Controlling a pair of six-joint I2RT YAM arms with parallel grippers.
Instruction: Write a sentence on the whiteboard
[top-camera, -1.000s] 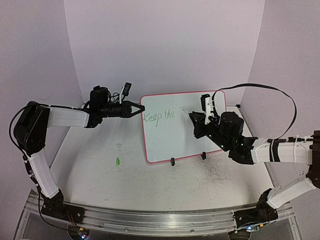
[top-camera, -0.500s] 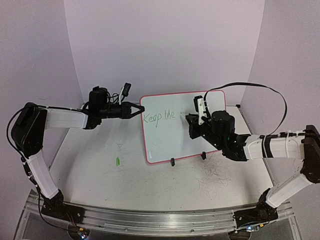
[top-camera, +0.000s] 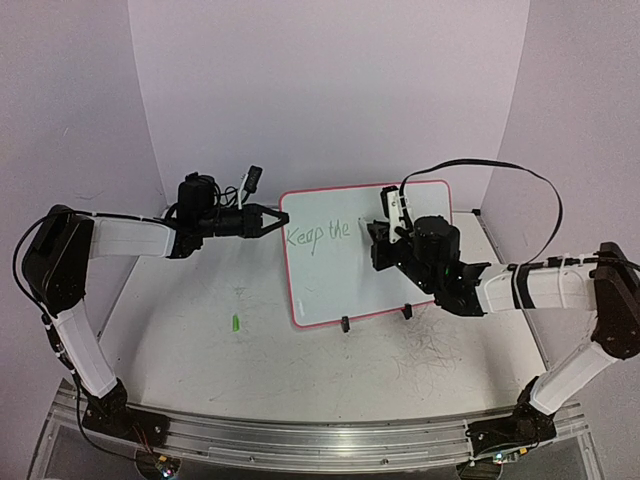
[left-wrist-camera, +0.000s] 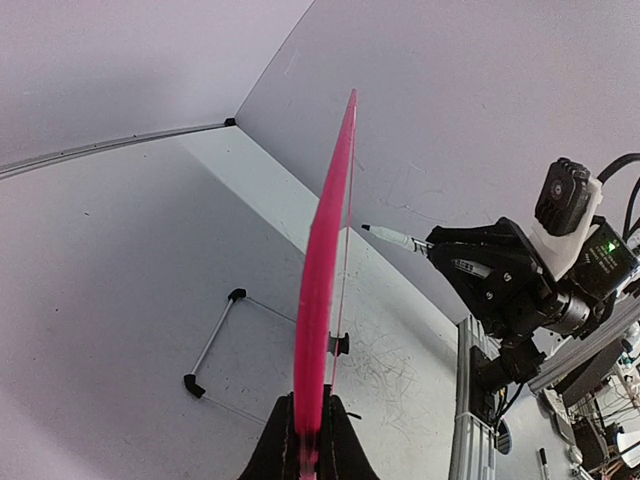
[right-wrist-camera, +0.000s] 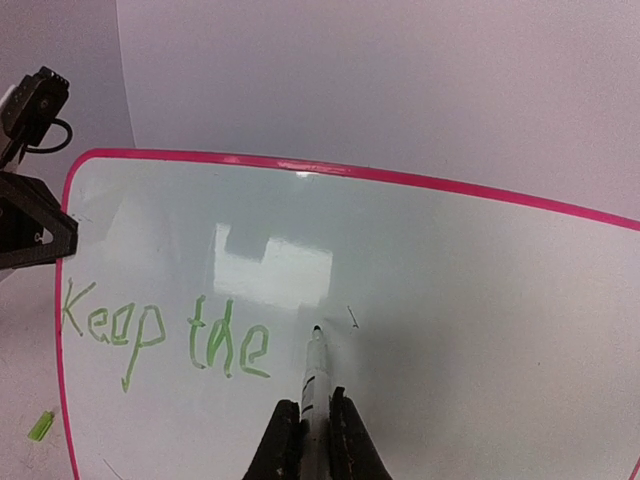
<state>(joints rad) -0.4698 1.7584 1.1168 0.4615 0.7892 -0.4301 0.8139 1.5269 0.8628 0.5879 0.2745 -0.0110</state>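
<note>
The whiteboard (top-camera: 340, 275) with a pink rim stands tilted on two black clip feet. Green writing on it reads "Keep the" (top-camera: 318, 232), also clear in the right wrist view (right-wrist-camera: 165, 335). My left gripper (top-camera: 272, 220) is shut on the board's left edge (left-wrist-camera: 318, 300), seen edge-on in the left wrist view. My right gripper (top-camera: 385, 235) is shut on a white marker (right-wrist-camera: 313, 385). The marker tip (right-wrist-camera: 317, 329) sits at the board just right of "the". A small dark mark (right-wrist-camera: 352, 317) lies beside the tip.
A green marker cap (top-camera: 235, 323) lies on the table left of the board and shows in the right wrist view (right-wrist-camera: 41, 425). Grey scribble marks cover the table (top-camera: 430, 350) in front of the board. Walls enclose the back and sides.
My right arm has moved left and toward the board, bringing the marker tip to the surface right of "the". The left gripper and board have stayed still.
</note>
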